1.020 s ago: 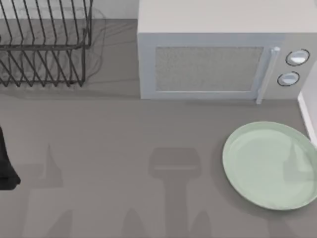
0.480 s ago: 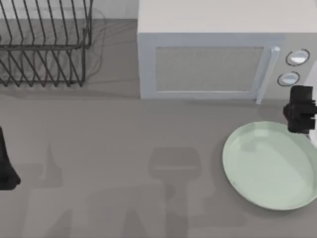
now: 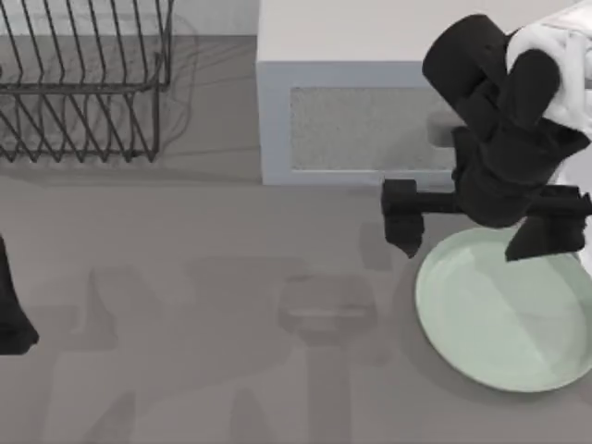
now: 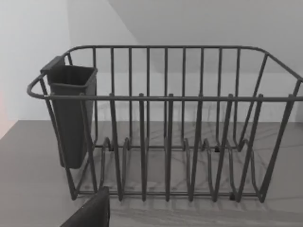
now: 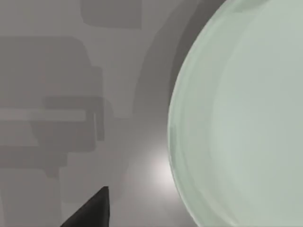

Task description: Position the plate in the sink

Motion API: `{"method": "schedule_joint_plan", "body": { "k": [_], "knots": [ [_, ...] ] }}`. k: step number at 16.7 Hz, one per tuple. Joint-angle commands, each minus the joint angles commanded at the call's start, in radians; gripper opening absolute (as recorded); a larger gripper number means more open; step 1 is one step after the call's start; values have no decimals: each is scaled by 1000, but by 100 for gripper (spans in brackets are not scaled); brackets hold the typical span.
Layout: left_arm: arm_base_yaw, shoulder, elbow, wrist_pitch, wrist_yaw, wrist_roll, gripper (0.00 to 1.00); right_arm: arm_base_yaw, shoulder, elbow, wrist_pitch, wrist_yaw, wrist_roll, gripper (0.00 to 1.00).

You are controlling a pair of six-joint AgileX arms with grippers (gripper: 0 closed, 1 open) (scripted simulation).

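right gripper (image 3: 481, 236) spread wide, hovering over the plate's (image 3: 499, 314) far-left rim by the microwave (image 3: 370, 120); plate lies just below it. left arm parked far left.

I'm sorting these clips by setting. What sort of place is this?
Likely a simulated kitchen counter: a microwave, a wire dish rack and a pale green plate sit on a grey countertop.
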Motion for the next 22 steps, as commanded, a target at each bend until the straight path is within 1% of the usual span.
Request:
{"method": "schedule_joint_plan", "body": {
  "k": [4, 10, 13, 18, 22],
  "knots": [
    [0, 0, 0, 0, 0, 0, 100, 43, 142, 108, -82, 0, 44, 100],
    [0, 0, 0, 0, 0, 0, 100, 40, 150, 109, -82, 0, 45, 100],
    [0, 0, 0, 0, 0, 0, 100, 41, 182, 62, -10, 0, 46, 100],
    [0, 0, 0, 0, 0, 0, 100, 46, 274, -63, 230, 1, 49, 100],
    [0, 0, 0, 0, 0, 0, 100, 47, 302, -97, 277, 1, 51, 100]
  ]
}}
